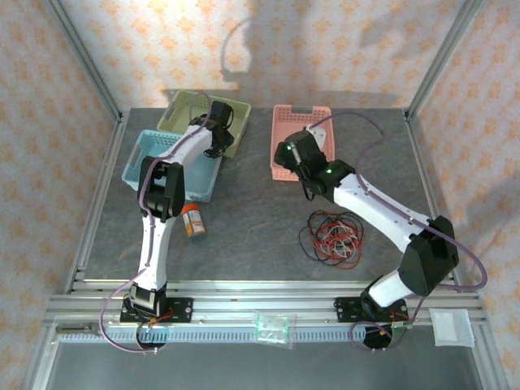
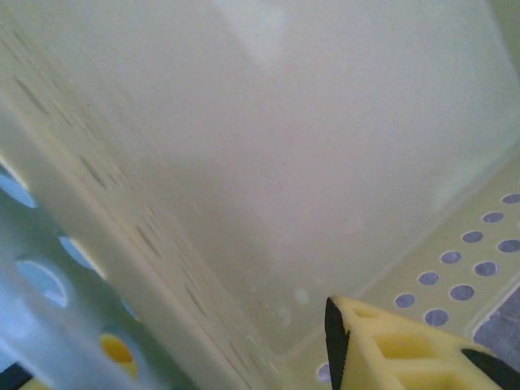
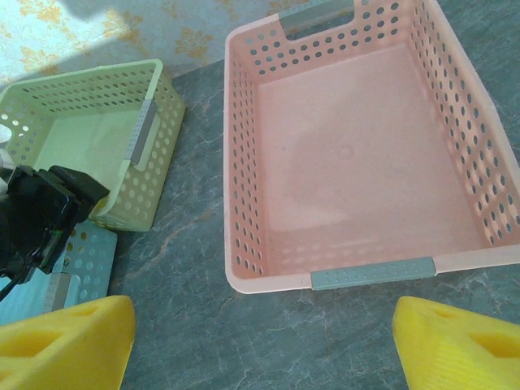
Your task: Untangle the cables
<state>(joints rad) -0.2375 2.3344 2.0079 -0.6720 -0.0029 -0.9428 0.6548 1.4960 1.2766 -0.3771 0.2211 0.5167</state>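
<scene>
Cables (image 1: 333,237) lay tangled on the bench (image 1: 244,244), untouched. Left fingers (image 2: 390,345) sat inside the green basket (image 2: 284,146), whether clenched unclear. Right fingers (image 3: 459,337) hung spread and empty near the pink basket (image 3: 242,162); a careless grab might tighten knots.

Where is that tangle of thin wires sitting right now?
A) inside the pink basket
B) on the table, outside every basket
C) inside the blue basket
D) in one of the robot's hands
B: the cables lie heaped on the grey table, and the pink basket is empty inside.
</scene>
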